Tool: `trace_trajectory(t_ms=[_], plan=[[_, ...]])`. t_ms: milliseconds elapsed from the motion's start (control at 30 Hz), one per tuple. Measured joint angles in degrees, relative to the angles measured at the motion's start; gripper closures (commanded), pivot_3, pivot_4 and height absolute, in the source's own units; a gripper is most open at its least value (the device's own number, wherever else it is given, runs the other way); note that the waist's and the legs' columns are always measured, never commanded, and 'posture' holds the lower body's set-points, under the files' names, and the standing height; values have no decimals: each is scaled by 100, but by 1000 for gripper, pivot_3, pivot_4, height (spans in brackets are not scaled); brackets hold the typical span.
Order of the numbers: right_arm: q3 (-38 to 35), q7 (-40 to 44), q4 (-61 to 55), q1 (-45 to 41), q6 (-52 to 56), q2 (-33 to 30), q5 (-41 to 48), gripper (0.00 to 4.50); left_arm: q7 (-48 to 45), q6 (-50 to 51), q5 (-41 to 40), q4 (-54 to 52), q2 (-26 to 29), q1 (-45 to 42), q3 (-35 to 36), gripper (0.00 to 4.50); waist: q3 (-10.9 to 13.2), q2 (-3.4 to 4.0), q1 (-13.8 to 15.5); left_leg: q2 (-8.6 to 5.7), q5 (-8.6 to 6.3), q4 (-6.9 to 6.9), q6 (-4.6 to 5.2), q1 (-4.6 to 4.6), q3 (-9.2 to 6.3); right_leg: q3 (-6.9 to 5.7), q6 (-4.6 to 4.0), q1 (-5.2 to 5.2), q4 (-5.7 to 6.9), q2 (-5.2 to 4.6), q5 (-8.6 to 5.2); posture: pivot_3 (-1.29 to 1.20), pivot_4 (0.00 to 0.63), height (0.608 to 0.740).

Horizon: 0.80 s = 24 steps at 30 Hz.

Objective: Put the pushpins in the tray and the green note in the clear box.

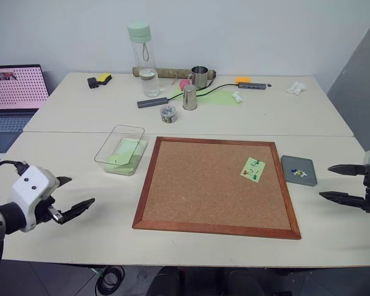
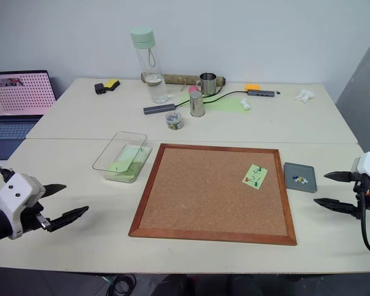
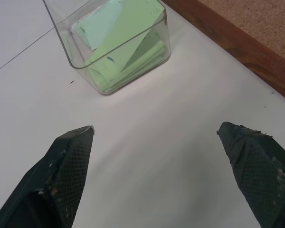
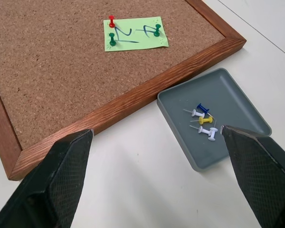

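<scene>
The green note [image 4: 134, 34] is pinned to the cork board [image 1: 203, 185] near its right edge by three pushpins [image 4: 112, 39], one red and two green. Just right of the board lies the dark-grey tray [image 4: 230, 90] with several blue, yellow and white pins in it. The clear box [image 1: 119, 145] stands left of the board with pale-green sheets in it. My left gripper [image 1: 80, 190] hovers open at the table's front left, short of the box. Beside the tray on the right, my right gripper [image 1: 325, 181] is open and empty.
At the back stand a tall water bottle [image 1: 144, 58], two metal cups [image 1: 190, 97], a small jar of pins [image 1: 168, 113], cables and small items. A laptop [image 1: 15, 92] is at the far left. The table's front edge runs close below the board.
</scene>
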Motion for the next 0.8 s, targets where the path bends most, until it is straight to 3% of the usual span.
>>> trace_trajectory(t_ms=[500, 800], plan=[[-49, -106, -224, 80, 54, 63, 63, 0, -138, 56, -36, -20, 0, -407, -298, 51, 0, 0, 2, 0, 0, 0, 0, 0, 0, -1, 0, 0, 1, 0, 0, 0, 150, 740], [-130, -189, -860, 206, 349, 170, 314, 0, -106, 332, -476, -627, -165, -1259, -1227, 1085, 0, -1, 13, 0, 0, 2, 0, -2, -2, -1, 1, 0, 2, 0, 0, 0, 150, 740]])
